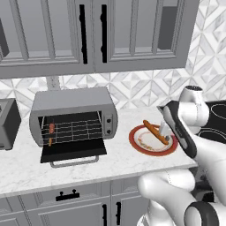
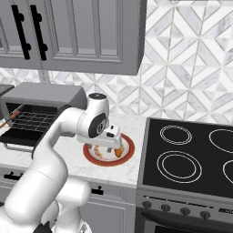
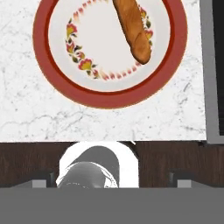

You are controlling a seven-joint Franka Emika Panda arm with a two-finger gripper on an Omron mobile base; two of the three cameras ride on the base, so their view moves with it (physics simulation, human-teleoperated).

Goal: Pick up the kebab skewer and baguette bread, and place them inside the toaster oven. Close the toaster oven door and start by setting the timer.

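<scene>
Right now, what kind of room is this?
A home kitchen, rendered: a grey metal toaster oven on a white marble counter, a black glass cooktop, and grey panelled wall cabinets.

The toaster oven stands on the counter, its door dropped open; the kebab skewer seemingly lies on its rack. The baguette bread crosses a red-rimmed plate.

white marble counter carries toaster oven, red-rimmed plate, dark appliance.
</scene>
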